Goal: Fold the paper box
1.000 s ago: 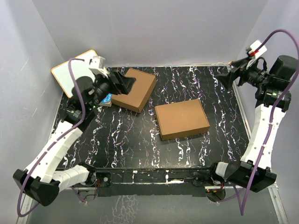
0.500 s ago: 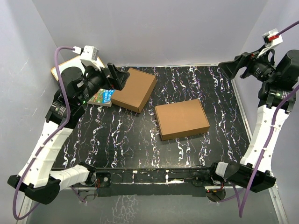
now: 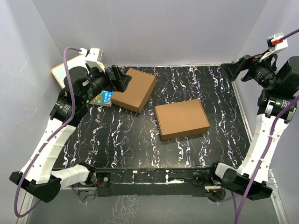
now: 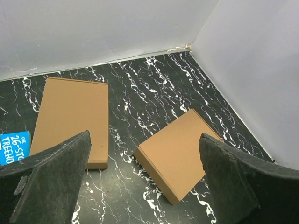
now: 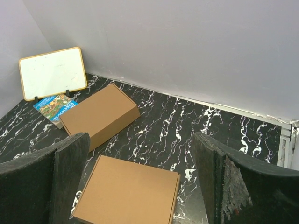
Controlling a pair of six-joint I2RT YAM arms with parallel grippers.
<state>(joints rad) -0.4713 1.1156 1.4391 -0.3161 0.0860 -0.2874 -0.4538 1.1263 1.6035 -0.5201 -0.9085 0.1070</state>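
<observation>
Elbows bent, left arm (image 3: 49,142) and right arm (image 3: 259,140) reared at opposite sides; left fingers (image 3: 119,79) and right fingers (image 3: 232,71) gaped wide, empty; box (image 3: 181,119) lay closed at tabletop (image 3: 117,135) centre, apart from both.

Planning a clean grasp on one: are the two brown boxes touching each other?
Apart. The top view shows a strip of bare black table between the middle box and the far-left box; the left wrist view shows the same gap.
</observation>
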